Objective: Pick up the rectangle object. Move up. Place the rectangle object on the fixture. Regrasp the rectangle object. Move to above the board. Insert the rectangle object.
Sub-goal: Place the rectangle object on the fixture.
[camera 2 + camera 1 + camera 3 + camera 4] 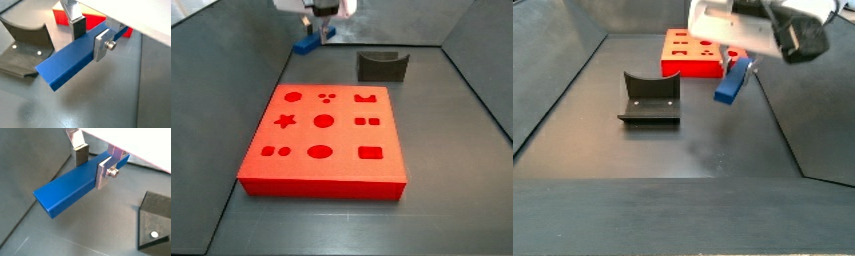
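**A:** What is the pincer [90, 31] doing with the rectangle object [70, 62]?

**B:** It is pinching the blue bar near its middle, with a silver finger plate [105, 174] pressing on each side. In both wrist views the bar is jutting out from between the plates with its free square end tilting downward. In a side view the rectangle object [734, 80] is hanging in the air, clear of the tabletop [714, 150].

**A:** Why is it gripping so close to the middle?

**B:** I am judging here, but a middle grip looks like what comes from lifting a bar that was lying flat. It is leaving a similar length free on either side of the fingers to lower into the notch of the fixture [648, 98], where a fresh grip could be taken for insertion.

**A:** Where is everything sitting?

**B:** The pincer [318, 14] is hovering at the far end of the tabletop, beyond the board [325, 135] and beside the fixture [381, 66], which is standing just past the board's far edge. The bar is not touching either one.

**A:** And the count?

**B:** I am counting one blue bar, one dark fixture and one red board. The board's top is showing roughly ten shaped cut-outs; a few small ones are too tiny to separate with confidence.
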